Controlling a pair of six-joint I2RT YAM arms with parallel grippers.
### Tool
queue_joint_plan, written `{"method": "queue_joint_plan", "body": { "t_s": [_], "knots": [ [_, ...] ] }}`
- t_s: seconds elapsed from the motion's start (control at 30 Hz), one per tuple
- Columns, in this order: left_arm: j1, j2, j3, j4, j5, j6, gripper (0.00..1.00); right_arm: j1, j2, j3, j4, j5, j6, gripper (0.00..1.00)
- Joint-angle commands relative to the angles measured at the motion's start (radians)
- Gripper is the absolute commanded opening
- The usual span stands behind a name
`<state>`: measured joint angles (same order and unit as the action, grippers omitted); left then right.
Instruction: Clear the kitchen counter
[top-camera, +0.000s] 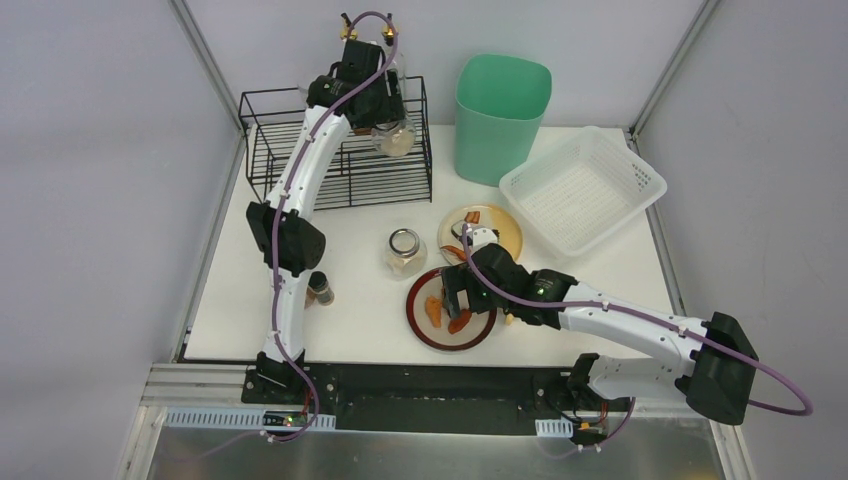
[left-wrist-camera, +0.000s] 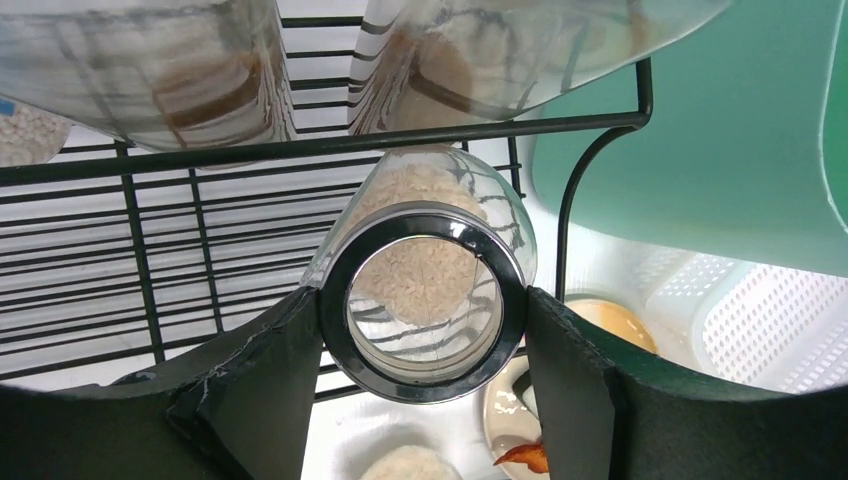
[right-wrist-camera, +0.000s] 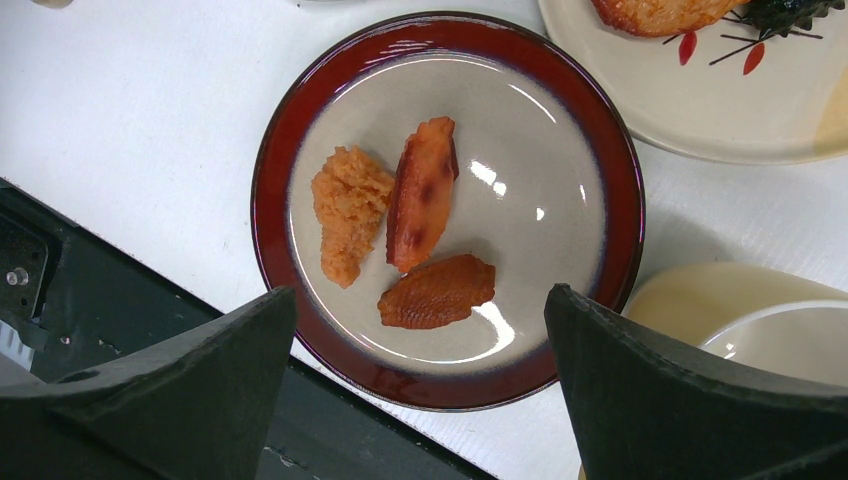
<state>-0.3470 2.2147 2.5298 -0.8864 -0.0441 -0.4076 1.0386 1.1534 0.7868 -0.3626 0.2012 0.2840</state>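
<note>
The white kitchen counter (top-camera: 350, 325) holds a red-rimmed plate (top-camera: 430, 335) with three orange food pieces (right-wrist-camera: 420, 195), a cream plate (top-camera: 500, 232), a rice jar (top-camera: 403, 250) and a small dark-capped bottle (top-camera: 321, 288). My left gripper (top-camera: 385, 110) is shut on another rice jar (top-camera: 395, 140) at the black wire rack (top-camera: 290, 150). In the left wrist view the fingers (left-wrist-camera: 250, 390) grip the jar's silver lid ring (left-wrist-camera: 422, 305). My right gripper (top-camera: 462, 298) is open just above the red-rimmed plate (right-wrist-camera: 600, 170), and its open jaws (right-wrist-camera: 420, 300) are empty.
A green bin (top-camera: 503, 115) stands at the back, right of the rack. A white mesh basket (top-camera: 583, 188) sits at the back right. Two more glass jars (left-wrist-camera: 150, 70) show on the rack's upper shelf. A cream cup (right-wrist-camera: 740, 310) lies beside the red-rimmed plate.
</note>
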Motion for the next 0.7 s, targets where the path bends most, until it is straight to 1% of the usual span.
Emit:
{"method": "queue_joint_plan", "body": {
  "t_s": [0.0,0.07,0.1,0.17,0.23,0.33,0.67],
  "knots": [
    [-0.004,-0.001,0.043,0.042,0.038,-0.019,0.07,0.003,0.002,0.019,0.016,0.002,0.002,0.99],
    [-0.007,-0.001,0.037,0.042,0.040,-0.018,0.23,0.004,0.002,0.019,0.017,0.002,0.003,0.99],
    [-0.009,-0.002,0.036,0.044,0.040,-0.015,0.33,0.004,0.002,0.019,0.016,0.003,0.003,0.99],
    [-0.014,-0.006,0.035,0.043,0.040,-0.010,0.47,0.004,0.002,0.019,0.017,0.005,0.003,0.99],
    [-0.020,-0.013,0.033,0.045,0.035,0.000,0.56,0.003,0.002,0.019,0.016,0.006,0.002,0.99],
    [-0.025,-0.025,0.034,0.045,0.035,0.012,0.65,0.003,0.002,0.019,0.015,0.007,0.004,0.99],
    [-0.032,-0.056,0.025,0.047,0.026,0.032,0.88,0.004,-0.008,0.015,0.014,0.008,0.005,0.99]
  ]
}}
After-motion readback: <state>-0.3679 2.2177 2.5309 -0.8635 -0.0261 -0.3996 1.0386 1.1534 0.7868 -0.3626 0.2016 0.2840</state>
